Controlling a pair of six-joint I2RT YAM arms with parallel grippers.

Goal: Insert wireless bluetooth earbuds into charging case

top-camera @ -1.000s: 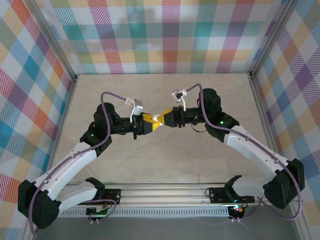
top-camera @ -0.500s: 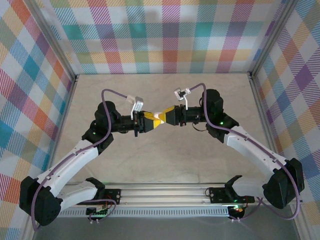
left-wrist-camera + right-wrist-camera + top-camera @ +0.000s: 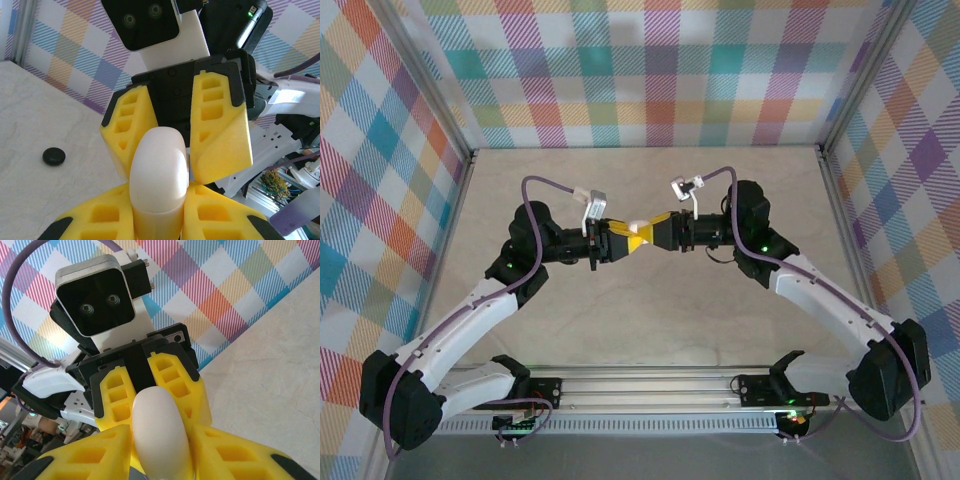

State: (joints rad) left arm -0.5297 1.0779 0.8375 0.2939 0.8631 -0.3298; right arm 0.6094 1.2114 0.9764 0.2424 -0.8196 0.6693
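Beige marbled table point(image 3: 650, 320) spreads wide around the two arms. There is open room out to the plaid walls point(image 3: 640, 70) at left, far and right, and to the rail point(image 3: 650, 385) at the near edge. Over the table's middle the left tool point(image 3: 628, 240) is clamped tight on the white charging case point(image 3: 159, 170), held in the air. The right tool point(image 3: 644, 233) stands part open, its yellow fingers point(image 3: 220, 135) flanking the case's rounded end; whether they press it cannot be told. Both tools sit about where they were a second ago. One small black round piece point(image 3: 53, 156) lies on the table, well apart from them.
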